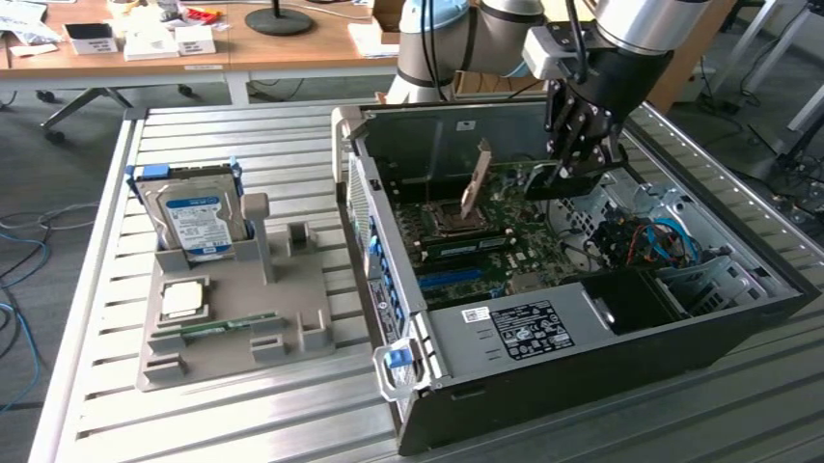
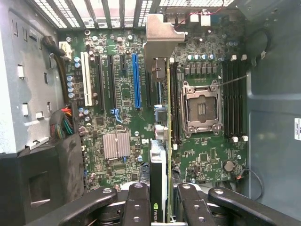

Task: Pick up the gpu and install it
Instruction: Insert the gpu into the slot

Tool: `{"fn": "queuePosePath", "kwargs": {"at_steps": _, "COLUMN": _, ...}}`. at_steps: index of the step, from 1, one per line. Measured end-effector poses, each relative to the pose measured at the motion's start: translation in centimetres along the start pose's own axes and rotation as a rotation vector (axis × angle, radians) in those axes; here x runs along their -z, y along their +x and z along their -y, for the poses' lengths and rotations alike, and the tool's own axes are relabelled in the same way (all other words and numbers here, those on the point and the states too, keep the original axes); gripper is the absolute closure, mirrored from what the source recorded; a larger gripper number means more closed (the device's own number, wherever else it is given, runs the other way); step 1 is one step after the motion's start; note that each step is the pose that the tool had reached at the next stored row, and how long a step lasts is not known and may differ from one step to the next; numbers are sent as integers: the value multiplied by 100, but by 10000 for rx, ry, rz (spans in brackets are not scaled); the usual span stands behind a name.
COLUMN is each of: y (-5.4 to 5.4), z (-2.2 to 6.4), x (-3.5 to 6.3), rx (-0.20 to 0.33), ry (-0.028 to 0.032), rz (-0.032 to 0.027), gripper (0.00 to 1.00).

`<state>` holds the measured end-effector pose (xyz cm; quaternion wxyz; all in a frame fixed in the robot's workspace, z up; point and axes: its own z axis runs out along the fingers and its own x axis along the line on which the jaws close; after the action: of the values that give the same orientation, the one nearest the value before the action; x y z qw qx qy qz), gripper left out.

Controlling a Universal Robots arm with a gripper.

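Wrist view, nearest you: the black gripper [image 2: 163,195] clamps the thin green gpu card [image 2: 168,117], edge-on, faces hidden. You cannot tell whether it touches the green motherboard [image 2: 122,108]. Beside it the long blue slot [image 2: 136,80] stands free; farther, its silver bracket [image 2: 160,35] lies by the vented case wall [image 2: 91,12].

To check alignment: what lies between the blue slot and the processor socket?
In the wrist view, the gpu, gripped edge-on by the tool, hangs between the blue slot and the processor socket.
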<state>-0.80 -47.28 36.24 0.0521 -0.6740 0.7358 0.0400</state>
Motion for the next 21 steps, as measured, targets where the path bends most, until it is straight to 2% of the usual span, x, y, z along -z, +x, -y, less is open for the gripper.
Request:
{"fn": "queuePosePath", "kwargs": {"at_steps": 8, "y": 7, "z": -23, "x": -41, "rx": -1, "ry": 0, "rz": 0, "gripper": 73}}
{"fn": "queuePosePath", "kwargs": {"at_steps": 21, "y": 37, "z": -23, "x": -47, "rx": -1, "ry": 1, "rz": 2, "gripper": 73}}
